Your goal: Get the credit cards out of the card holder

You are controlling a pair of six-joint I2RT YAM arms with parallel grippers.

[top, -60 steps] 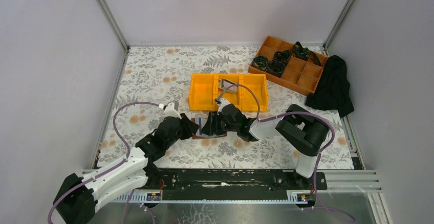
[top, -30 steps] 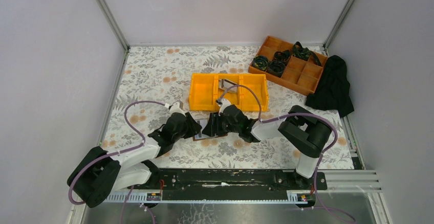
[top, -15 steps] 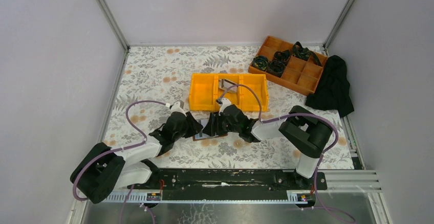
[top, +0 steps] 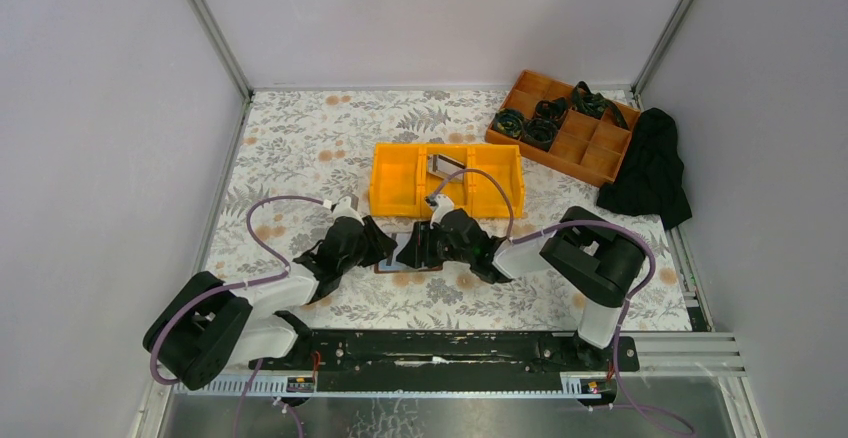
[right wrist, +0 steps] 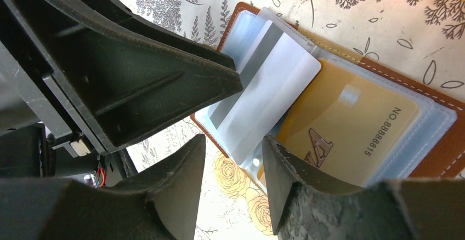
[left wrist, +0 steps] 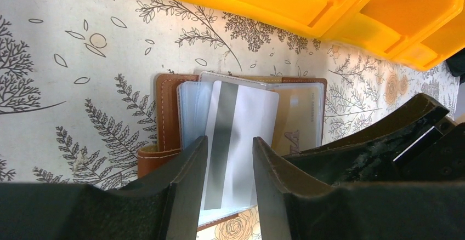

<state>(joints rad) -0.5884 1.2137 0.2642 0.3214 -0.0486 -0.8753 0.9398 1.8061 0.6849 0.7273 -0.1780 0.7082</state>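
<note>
Moved since earlier: the left gripper [top: 372,243], already at the card holder [top: 405,264], has come down and shifted slightly sideways; the right gripper [top: 412,248] has hardly shifted.
table: floral cover, carrying everything below.
orange bin [top: 395,183]: just behind the holder, probably the drop place for freed cards.
wooden tray [top: 590,153]: far right corner, holding dark coiled items, well apart from the work.
black cloth [top: 650,173]: heaped beside the tray.
left gripper: jaws part-way apart, clamping nothing; tips set astride the striped card [left wrist: 241,130] over the holder's left leaf, judged to pin the holder down.
right gripper: jaws part-way apart and empty; the striped card's free corner lies between its tips, seemingly lined up for a pinch.
card holder: brown stitched leather with clear sleeves, lying open and flat between the two grippers.
credit cards [right wrist: 268,86]: three show, two on the holder and one in the orange bin. The striped card is pale with a grey band and sits askew, partly out of its sleeve. The gold card [right wrist: 351,125] bears a raised number and sits fully sleeved.
</note>
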